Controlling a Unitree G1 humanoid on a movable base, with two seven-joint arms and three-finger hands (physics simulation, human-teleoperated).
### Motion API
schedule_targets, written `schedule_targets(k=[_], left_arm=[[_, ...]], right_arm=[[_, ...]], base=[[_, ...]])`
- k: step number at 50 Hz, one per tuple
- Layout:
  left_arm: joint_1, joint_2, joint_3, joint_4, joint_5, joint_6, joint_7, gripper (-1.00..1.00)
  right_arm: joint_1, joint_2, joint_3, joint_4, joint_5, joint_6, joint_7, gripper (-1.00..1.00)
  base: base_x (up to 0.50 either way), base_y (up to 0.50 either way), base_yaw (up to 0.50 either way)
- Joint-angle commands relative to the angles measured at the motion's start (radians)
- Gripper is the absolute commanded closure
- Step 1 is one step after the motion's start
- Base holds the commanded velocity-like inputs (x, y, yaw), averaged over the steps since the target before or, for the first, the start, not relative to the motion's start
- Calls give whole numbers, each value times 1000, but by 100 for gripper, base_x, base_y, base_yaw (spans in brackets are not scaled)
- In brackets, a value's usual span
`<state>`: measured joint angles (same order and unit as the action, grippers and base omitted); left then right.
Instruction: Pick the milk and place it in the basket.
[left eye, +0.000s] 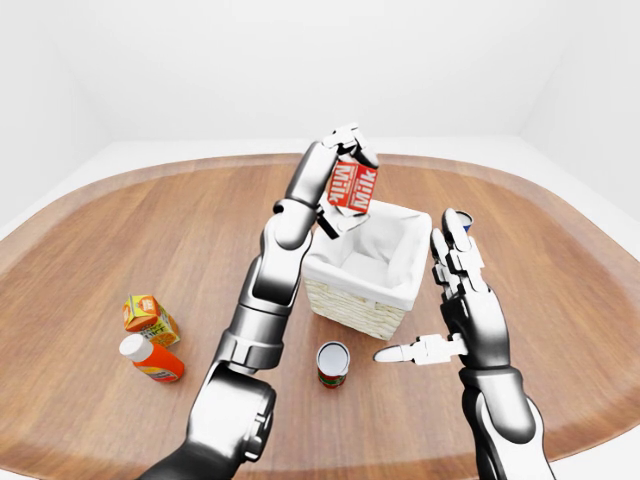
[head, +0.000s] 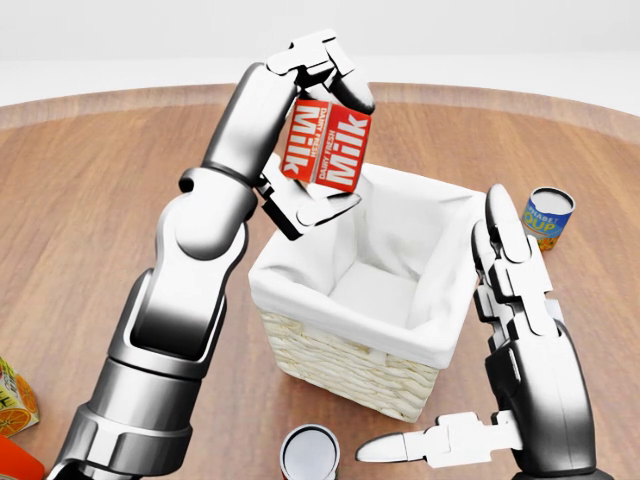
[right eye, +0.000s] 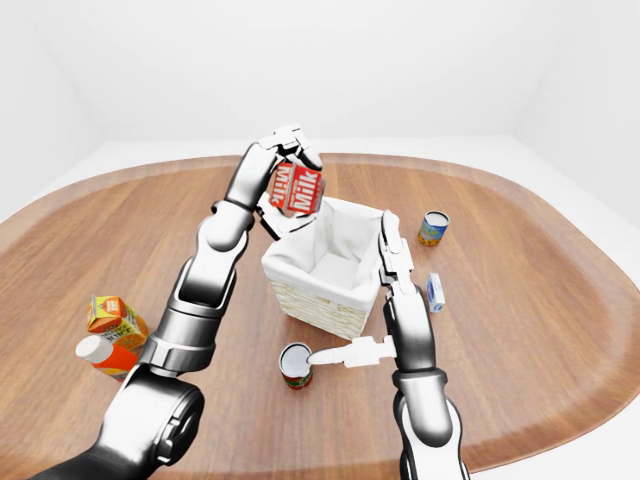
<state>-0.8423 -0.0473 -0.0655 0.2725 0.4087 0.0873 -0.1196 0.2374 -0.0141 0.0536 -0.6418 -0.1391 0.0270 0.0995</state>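
Above table (head: 80, 200): tilted milk (head: 328, 147) in left hand (head: 312, 130), over basket (head: 350, 360) rim.

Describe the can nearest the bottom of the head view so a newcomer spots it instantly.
Start at the white-lined wicker basket mid-table. Just below it in the head view stands an upright can, beside the right hand. Unlike the blue-labelled soup can up at the right, its red label shows in the eye views.

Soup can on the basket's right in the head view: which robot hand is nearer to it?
Right. The right robot hand stands open just left of the soup can, beside the basket. The left robot hand holds the milk across the basket.
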Motion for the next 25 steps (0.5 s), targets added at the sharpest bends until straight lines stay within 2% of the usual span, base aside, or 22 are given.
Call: schedule_targets(k=[1,5,8,14,25], left_arm=[[-10,-30,2,21,-77,0,35,100],[1,-40,3,21,-109,0,28,100],[-4,-50,22,26,-173,0,20,100],[-16,-44,22,20,-252,0,29,100],[-12,-43,8,46,-260,0,45,100]], right_arm=[[2,0,2,-3,-2,1,0,-100],[-2,0,-1,2,0,-1,0,-100],[-1,0,0,0,-1,0,0,-100],[0,0,1,4,-2,-6,-1,-100],[0,0,2,2,-2,-3,0,-100]], base=[[0,0,0],[0,0,0],[0,0,0],[0,0,0],[0,0,0]])
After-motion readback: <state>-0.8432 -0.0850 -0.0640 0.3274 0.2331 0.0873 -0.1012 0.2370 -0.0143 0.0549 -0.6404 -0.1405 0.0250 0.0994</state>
